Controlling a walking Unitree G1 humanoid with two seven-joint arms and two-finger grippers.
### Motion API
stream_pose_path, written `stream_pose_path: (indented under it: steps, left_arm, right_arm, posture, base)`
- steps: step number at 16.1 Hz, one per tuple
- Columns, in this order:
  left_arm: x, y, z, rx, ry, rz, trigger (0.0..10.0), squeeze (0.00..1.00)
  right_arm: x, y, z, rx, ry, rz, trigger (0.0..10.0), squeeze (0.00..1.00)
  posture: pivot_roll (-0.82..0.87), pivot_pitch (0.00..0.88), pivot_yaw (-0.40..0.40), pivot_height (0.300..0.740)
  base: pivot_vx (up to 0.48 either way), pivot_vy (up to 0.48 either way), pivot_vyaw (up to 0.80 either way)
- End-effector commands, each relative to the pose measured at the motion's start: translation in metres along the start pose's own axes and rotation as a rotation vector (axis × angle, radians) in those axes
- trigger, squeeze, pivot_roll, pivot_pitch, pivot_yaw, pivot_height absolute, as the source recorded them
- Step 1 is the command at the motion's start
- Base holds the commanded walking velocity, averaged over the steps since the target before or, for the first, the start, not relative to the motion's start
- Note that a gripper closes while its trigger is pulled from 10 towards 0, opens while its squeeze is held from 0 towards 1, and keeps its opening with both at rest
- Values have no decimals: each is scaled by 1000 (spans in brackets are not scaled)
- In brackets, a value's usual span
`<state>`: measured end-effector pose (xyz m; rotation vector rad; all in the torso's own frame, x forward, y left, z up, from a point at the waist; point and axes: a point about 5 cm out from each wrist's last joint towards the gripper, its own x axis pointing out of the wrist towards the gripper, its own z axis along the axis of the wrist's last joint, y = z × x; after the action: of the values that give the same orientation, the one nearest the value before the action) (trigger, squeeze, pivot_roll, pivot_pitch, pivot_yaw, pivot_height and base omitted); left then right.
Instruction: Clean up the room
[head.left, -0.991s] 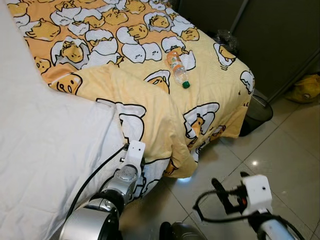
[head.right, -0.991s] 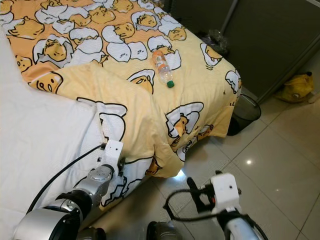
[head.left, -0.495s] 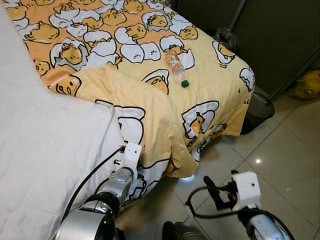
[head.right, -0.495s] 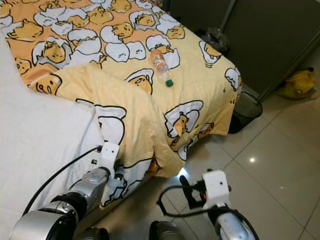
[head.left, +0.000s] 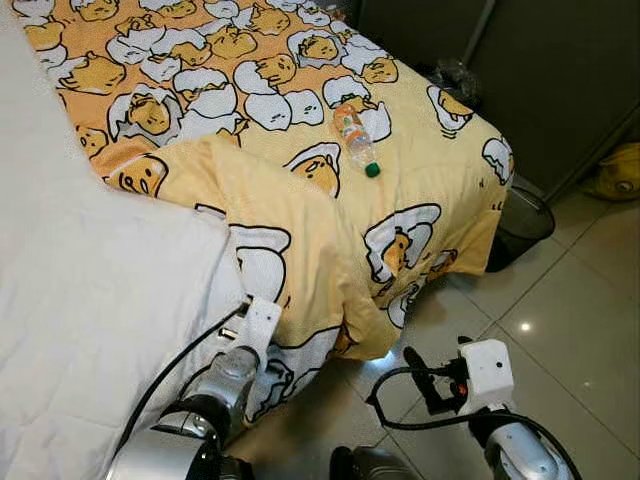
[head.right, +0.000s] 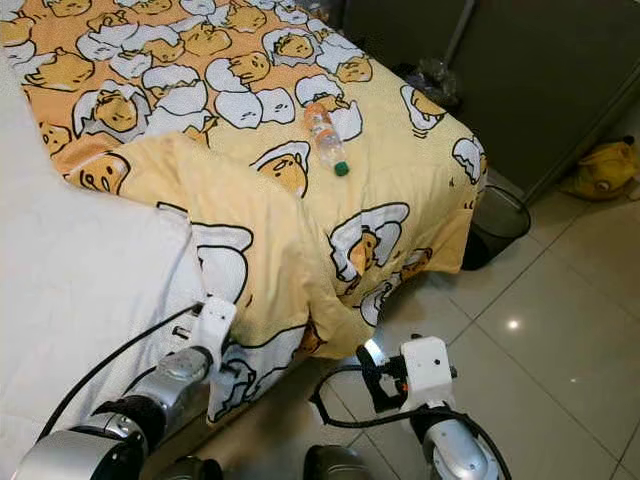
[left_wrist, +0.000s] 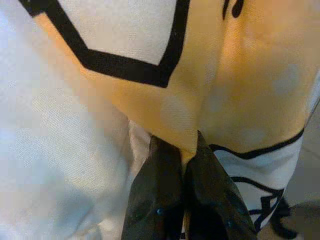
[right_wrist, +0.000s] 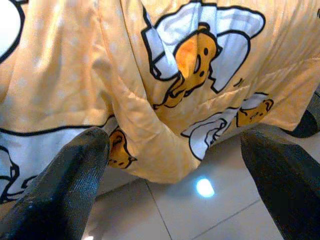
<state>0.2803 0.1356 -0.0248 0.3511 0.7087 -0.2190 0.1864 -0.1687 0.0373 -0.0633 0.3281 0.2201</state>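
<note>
At the bed's near edge, the left gripper (left_wrist: 186, 165) is clenched on a fold of the yellow patterned quilt (head.left: 300, 210), beside the white sheet (head.left: 90, 300). Lower right, the right gripper (right_wrist: 175, 165) hangs released, aimed at the quilt's drooping corner (head.left: 365, 335) above the tiled floor (head.left: 560, 290). A plastic bottle (head.left: 355, 138) lies further up. Pulling slowly and evenly should keep the pinch from slipping.
</note>
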Motion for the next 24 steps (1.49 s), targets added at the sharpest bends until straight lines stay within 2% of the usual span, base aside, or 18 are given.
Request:
stream_pose_path:
  steps: [1,5,6,10,16,17,19,20,24]
  left_arm:
    - [-2,-3,-16,47,59,-8,10000,0]
    - [-5,-3,-23,125,19,-63,10000,0]
    - [-7,-2,-32,136,19,-93,10000,0]
    - [-8,0,-33,12,8,-79,10000,0]
    - [-7,-16,-28,-3,-10,-111,10000,0]
    - [-8,-27,-29,12,-19,-166,10000,0]
    - [-11,-55,-28,78,-29,-303,10000,0]
    - [-13,-65,-29,108,-25,-355,10000,0]
    - [-23,-109,-29,215,-24,-588,10000,0]
  right_arm:
    - [0,-2,-3,-5,10,-16,10000,0]
    - [5,-2,-4,3,3,-25,10000,0]
    - [8,0,-5,7,2,-25,10000,0]
    - [12,1,-6,11,1,-18,10000,0]
    - [16,-1,-4,-5,-5,-4,10000,0]
    - [14,-2,-3,-10,-9,3,10000,0]
    - [2,6,1,46,-1,187,10000,0]
    - [-3,6,2,36,4,232,10000,0]
    - [-4,-6,2,14,23,223,10000,0]
  posture:
    - [-134,84,-48,736]
    - [-113,78,-32,736]
    - [-103,77,-29,736]
    - [-91,77,-35,736]
    - [-91,72,-40,736]
    - [-94,71,-40,736]
    - [-94,71,-40,736]
    - [-94,71,-40,736]
    - [-94,71,-40,736]
  base:
    - [0,0,0]
    - [0,0,0]
    - [0,0,0]
    - [0,0,0]
    - [-340,0,0]
    - [-326,0,0]
    - [0,0,0]
    - [0,0,0]
    - [0,0,0]
